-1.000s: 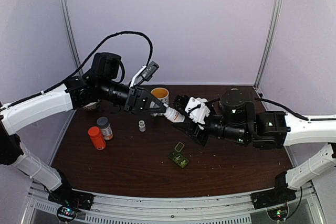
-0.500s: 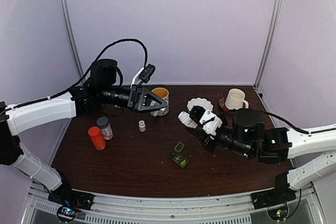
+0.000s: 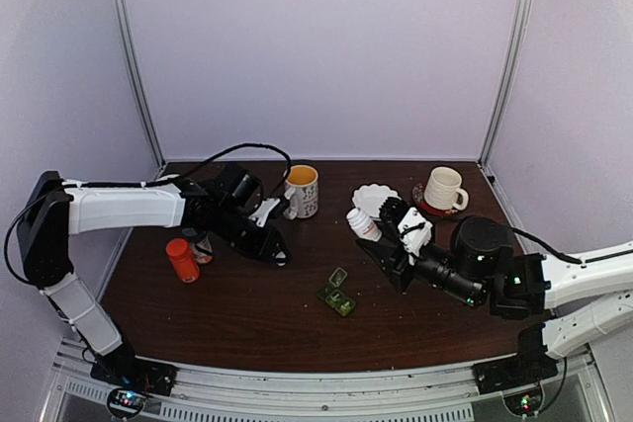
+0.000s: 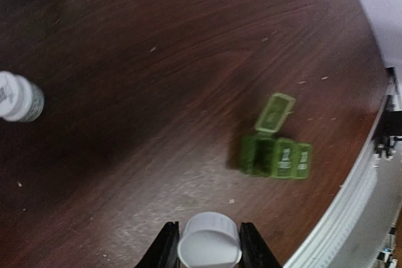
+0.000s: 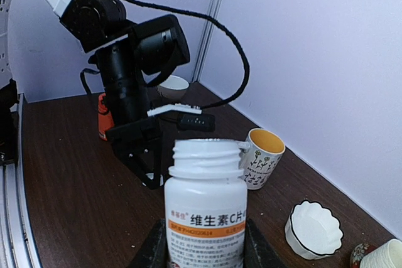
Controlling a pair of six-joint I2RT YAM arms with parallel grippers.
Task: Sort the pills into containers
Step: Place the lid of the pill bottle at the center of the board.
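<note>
Down has come the left arm, from well above the mugs to low over the surface, and the right arm has drawn back toward its own side. The left pincer is closed on a white cap, held just above the wood. The right pincer grips a white vitamin C bottle by its body, its mouth uncapped.

The surface is dark brown wood grain, scattered with pale specks, and has a metal rail along its near edge. Pale lilac walls close the room, with metal posts at the back corners.

The green pill box lies flat on the surface toward the near edge, between the two pincers and clear of both. One lid stands open at its far end.

An orange bottle stands near the left arm. Just beside it is a dark-capped bottle, partly hidden by that arm. Along the back stand a yellow-lined mug, a white fluted dish and a cream mug.
</note>
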